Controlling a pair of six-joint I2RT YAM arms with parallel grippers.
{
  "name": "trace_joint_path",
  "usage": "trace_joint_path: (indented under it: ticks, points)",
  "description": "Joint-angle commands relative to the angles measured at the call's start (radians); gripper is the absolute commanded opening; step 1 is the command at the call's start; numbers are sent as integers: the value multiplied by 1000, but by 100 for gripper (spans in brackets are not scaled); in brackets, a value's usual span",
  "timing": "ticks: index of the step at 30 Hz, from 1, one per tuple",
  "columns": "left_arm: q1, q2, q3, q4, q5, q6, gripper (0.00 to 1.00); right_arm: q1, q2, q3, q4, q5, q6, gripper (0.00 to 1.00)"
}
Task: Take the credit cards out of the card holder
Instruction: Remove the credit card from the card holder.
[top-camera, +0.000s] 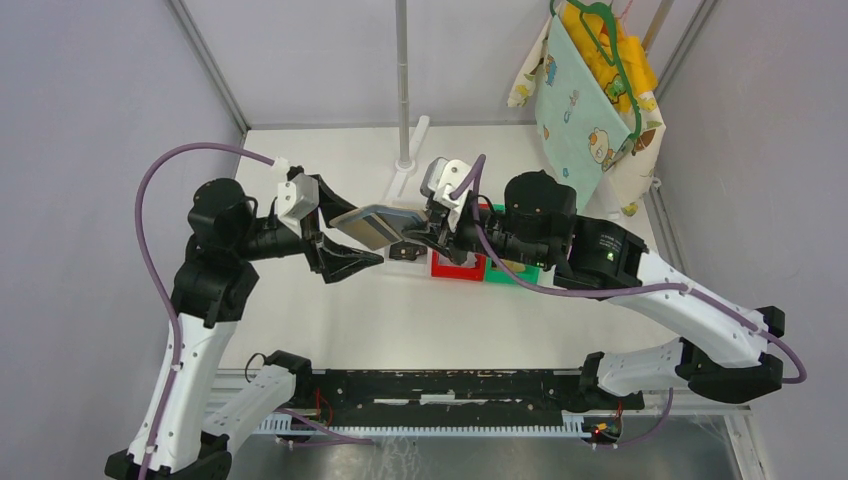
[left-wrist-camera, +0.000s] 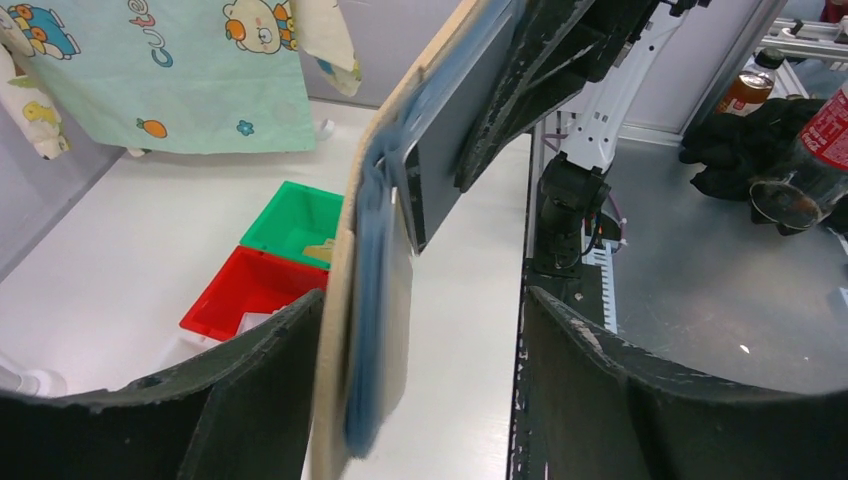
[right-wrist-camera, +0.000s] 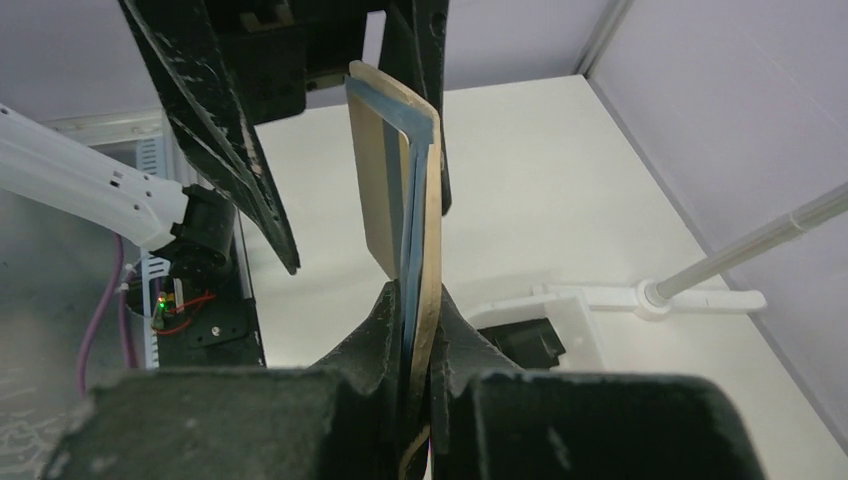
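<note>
Card holder (right-wrist-camera: 375, 170) sits pinched in right tool (right-wrist-camera: 418, 300), between fingers (left-wrist-camera: 250, 390) of left tool (left-wrist-camera: 425, 295).

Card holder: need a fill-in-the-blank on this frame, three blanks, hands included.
1. The right hand is ____ on the holder.
2. The left hand is ____, with one finger on each side of the holder.
3. The bin next to the green bin is ____.

Missing words: shut; open; red.
</note>
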Motion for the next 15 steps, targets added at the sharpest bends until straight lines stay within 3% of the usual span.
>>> trace_joint_path:
  ticks: [1, 9, 15]
  points:
    - [-4, -12, -10, 46, 25, -66, 76, 1, -30, -11, 172, -91, 34, 0]
    - [-2, -32, -12, 39, 39, -100, 77, 1, -54, -67, 230, -128, 47, 0]
    - [-2, -38, -1, 16, 37, -76, 70, -1, -113, -182, 351, -98, 84, 0]
